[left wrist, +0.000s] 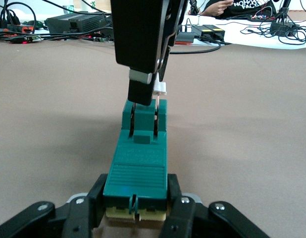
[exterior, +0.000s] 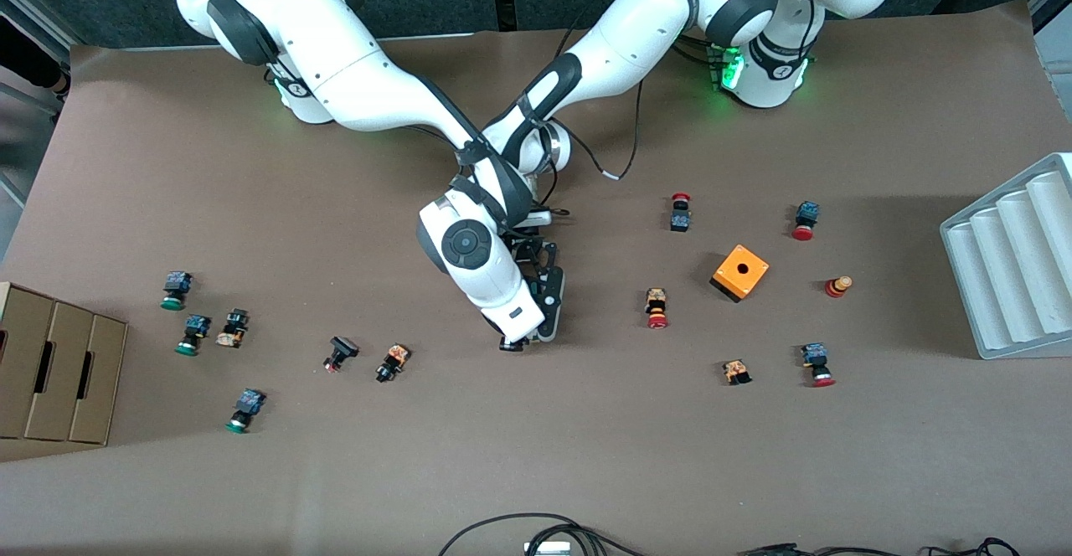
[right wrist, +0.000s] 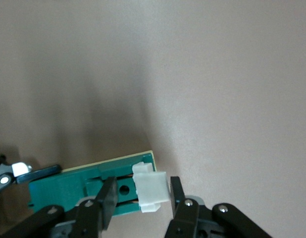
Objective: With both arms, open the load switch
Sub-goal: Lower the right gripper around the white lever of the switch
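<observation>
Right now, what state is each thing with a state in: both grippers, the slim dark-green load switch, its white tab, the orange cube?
Left gripper: shut on the slim dark-green load switch, at one end.
Right gripper: shut on the load switch at its white tab end.
Load switch: held off the brown table, between both grippers.
White tab: on the switch, between the right gripper's fingers.
Orange cube with a hole: resting on the table, untouched.

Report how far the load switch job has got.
Done: both arms have picked up the load switch; the left gripper is shut on one end, the right gripper on the white tab end. In hand: holding it between them above the table. Left: it appears unopened.
</observation>
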Controlling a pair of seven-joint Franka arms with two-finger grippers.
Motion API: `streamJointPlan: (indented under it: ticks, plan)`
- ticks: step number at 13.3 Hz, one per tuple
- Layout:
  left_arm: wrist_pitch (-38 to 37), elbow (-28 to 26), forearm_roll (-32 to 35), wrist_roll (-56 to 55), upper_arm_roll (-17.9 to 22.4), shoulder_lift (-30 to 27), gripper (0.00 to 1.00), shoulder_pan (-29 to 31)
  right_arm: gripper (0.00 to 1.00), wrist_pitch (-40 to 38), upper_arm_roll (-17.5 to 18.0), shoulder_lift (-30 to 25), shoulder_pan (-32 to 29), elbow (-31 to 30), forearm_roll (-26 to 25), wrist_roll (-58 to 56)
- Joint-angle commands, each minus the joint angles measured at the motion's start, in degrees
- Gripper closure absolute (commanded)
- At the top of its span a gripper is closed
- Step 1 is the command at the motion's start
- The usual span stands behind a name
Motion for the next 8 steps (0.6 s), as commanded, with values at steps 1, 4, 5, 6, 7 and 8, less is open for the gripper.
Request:
streamJointPlan:
  ticks: [1,4,5,6,7,8]
  plan:
    - [0.64,0.74,1.06,-0.77,0.62,0.4,0.47,-0.55,0.49,-3.18,-0.08,-2.55,0.89,-3.15,0.78,0.7]
    - [0.64,0.74,1.06,-0.77,0.62,0.4,0.47,-0.55,0.49,-3.62,-0.08,-2.73,0.89,-3.15,0.78,0.7]
    - [0.64,0.83,1.06,-0.77,0.62,0.49,0.47,-0.55,0.49,-3.62,-0.08,-2.73,0.89,-3.15,0.78,0.79]
    - [0.64,0.74,1.06,-0.77,0.62,0.49,0.47,-0.55,0.49,-3.62,-0.08,-2.73,0.89,-3.15,0.78,0.79]
    - [0.64,0.74,1.06,-0.77,0.62,0.49,0.47,-0.55,0.49,-3.71,-0.08,-2.82,0.89,-3.15,0.78,0.7]
    - [0.64,0.74,1.06,-0.77,0.62,0.4,0.47,-0.55,0.49,-4.15,-0.08,-2.91,0.89,-3.15,0.78,0.79]
